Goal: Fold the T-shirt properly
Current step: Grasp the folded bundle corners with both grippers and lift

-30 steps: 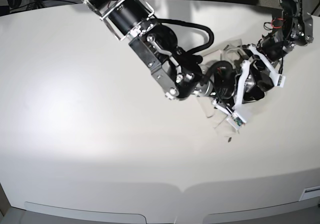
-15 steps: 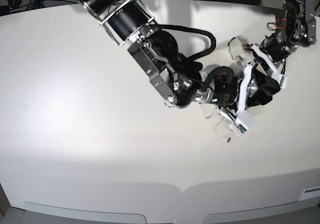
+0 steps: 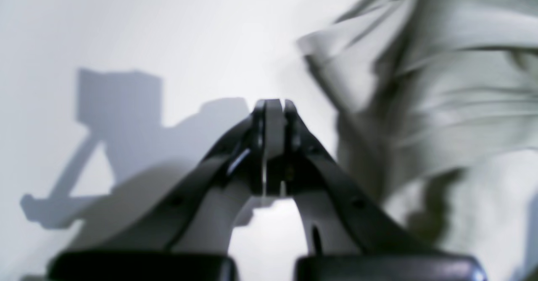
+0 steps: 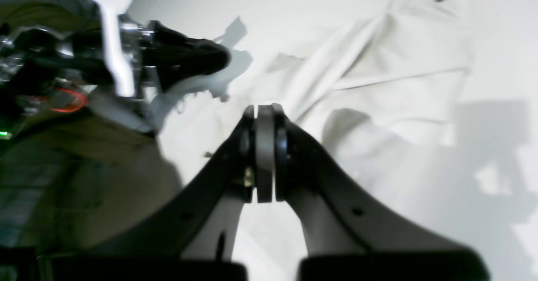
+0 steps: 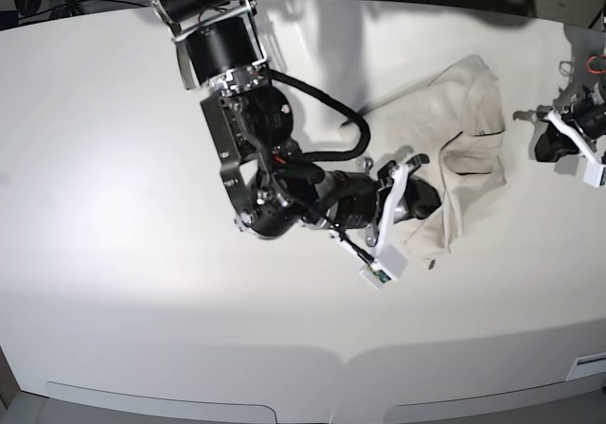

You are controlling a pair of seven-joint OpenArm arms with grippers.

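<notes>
A pale grey-beige cotton T-shirt (image 5: 461, 154) lies crumpled in a narrow, bunched heap on the right half of a wide, smooth white table (image 5: 114, 187). In the base view the cloth runs from near the table's far right area down toward the middle, with deep folds and one rounded edge at its upper end.

The right arm, a black and silver jointed arm with a looping black cable (image 5: 327, 112), reaches in from the top of the base view and bends across the table. Its right hand (image 5: 421, 200) is above the lower left edge of the T-shirt, partly hidden by white brackets. From the right wrist camera, the right hand (image 4: 265, 113) has its two black fingers pressed together with nothing between them, and wrinkled cloth (image 4: 378, 71) spreads beyond the tips.

The left hand (image 5: 554, 145) sits at the far right edge of the base view, apart from the T-shirt. From the left wrist camera, the left hand (image 3: 273, 106) is also pinched closed and empty above bare table, with blurred folds of the shirt (image 3: 441, 96) to its right.
</notes>
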